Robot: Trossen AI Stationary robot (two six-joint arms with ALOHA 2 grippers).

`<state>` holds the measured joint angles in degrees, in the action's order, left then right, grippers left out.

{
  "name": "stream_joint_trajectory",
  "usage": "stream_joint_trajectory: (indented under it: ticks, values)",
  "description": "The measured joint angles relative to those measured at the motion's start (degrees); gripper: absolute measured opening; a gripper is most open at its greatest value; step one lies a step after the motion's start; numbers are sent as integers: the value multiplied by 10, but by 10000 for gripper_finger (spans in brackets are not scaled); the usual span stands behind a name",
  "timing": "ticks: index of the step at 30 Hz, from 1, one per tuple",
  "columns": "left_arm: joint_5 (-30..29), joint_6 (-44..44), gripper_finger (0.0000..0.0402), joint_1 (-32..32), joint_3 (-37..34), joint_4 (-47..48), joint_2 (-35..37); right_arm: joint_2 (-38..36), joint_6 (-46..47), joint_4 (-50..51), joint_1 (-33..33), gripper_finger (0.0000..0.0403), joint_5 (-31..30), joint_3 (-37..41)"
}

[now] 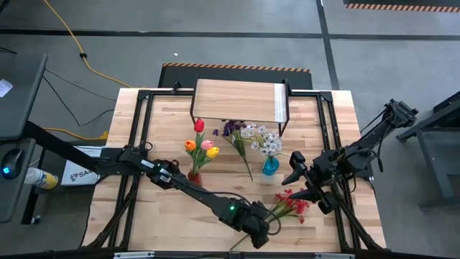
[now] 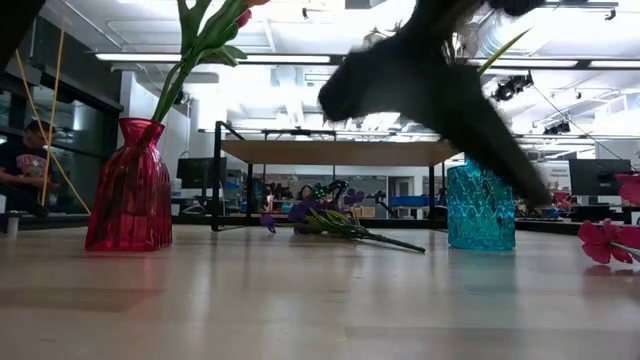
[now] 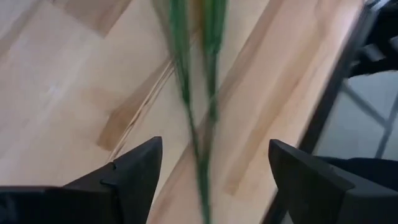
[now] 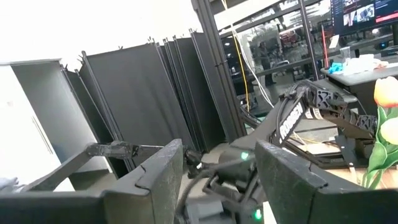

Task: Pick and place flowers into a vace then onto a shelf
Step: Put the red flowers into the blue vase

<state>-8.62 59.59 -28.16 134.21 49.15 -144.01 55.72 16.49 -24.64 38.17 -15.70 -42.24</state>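
Observation:
My left gripper [image 1: 259, 232] [image 3: 214, 146] is open near the table's near edge, low over the green stems [image 3: 186, 93] of the red blossom spray [image 1: 293, 205] [image 2: 603, 240], which lies flat on the table. The stems run between its fingers with a gap on each side. My right gripper [image 1: 293, 170] [image 4: 217, 149] hangs open beside the blue vase [image 1: 270, 166] [image 2: 480, 205], which holds the white spray [image 1: 262, 140]. The red vase [image 1: 194, 175] [image 2: 130, 190] holds several tulips [image 1: 203, 146]. A purple spray [image 1: 233, 133] [image 2: 330, 215] lies on the table. The shelf [image 1: 241, 101] [image 2: 340, 152] stands behind.
Black frame rails [image 1: 136, 144] run along the table's left and right sides. A dark arm [image 2: 430, 80] crosses the top of the low view, blurred. A person [image 2: 20, 165] sits in the room beyond the table. The red blossom spray lies between the two vases and the near edge.

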Motion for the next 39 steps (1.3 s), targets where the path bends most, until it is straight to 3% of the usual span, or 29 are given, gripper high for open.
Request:
stream_joint_trajectory:
  ticks: [18,33,39]
  values:
    - [79,-8,261,-2,3,-38,-65,0,1,10,0,193,-6,0]
    - [71,-25,70,-2,0,-17,-79,0,0,18,0,193,-14,0]
    - [80,-24,41,-2,0,-37,-80,0,0,22,0,193,-24,0]
